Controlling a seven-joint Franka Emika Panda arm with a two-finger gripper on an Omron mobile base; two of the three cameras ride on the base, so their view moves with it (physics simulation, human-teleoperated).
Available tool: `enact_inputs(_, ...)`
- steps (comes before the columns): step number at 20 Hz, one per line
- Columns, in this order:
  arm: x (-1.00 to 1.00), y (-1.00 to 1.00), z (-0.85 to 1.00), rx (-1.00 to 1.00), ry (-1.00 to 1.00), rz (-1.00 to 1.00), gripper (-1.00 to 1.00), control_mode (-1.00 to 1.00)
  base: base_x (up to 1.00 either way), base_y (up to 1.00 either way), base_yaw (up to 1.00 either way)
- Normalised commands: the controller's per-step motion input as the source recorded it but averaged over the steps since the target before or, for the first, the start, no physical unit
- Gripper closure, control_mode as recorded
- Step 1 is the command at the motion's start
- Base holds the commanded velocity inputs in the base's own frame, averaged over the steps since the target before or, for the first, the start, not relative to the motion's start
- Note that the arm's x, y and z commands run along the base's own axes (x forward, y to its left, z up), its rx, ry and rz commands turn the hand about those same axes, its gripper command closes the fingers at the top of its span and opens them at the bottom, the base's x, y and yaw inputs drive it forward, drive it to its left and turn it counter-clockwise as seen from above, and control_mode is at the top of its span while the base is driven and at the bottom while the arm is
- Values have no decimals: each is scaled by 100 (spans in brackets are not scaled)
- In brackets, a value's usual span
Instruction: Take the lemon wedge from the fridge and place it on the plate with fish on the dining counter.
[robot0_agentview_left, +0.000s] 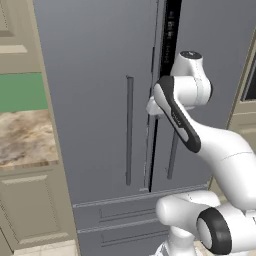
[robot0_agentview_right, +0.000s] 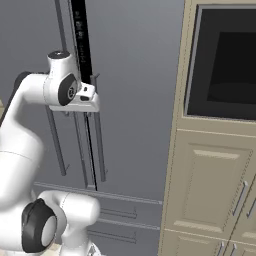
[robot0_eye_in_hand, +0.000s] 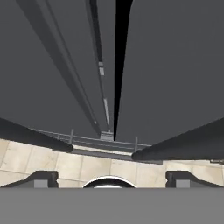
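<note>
— Gripper (robot0_eye_in_hand: 112, 177) first: how is it sitting?
— Its fingertips (robot0_eye_in_hand: 43, 178) are standing wide apart, released, gripping nothing, looking down the fridge (robot0_agentview_left: 95, 100) front toward the tiled floor (robot0_eye_in_hand: 87, 164).
— And the fridge?
— Tall, grey, straight ahead; its doors are showing a narrow dark gap (robot0_agentview_left: 170, 35), with long bar handles (robot0_agentview_left: 129, 130) either side.
— The arm?
— It is reaching up, wrist (robot0_agentview_right: 75, 92) pressed close at the gap.
— Anything unclear?
— The interior is reading only as black.
</note>
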Motion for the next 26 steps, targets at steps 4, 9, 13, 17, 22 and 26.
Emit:
enact_inputs(4,-12,3,0,0,0,0,-100,100,-68,0,0)
enact_inputs(9,0,0,0,0,0,0,-100,100,-73,0,0)
enact_inputs(13,0,0,0,0,0,0,-100,100,-46,10,0)
enact_inputs(17,0,0,0,0,0,0,-100,100,-67,7,0)
enact_inputs(22,0,0,0,0,0,0,-100,100,-29,60,-2)
enact_inputs(26,0,0,0,0,0,0,-100,100,15,35,-8)
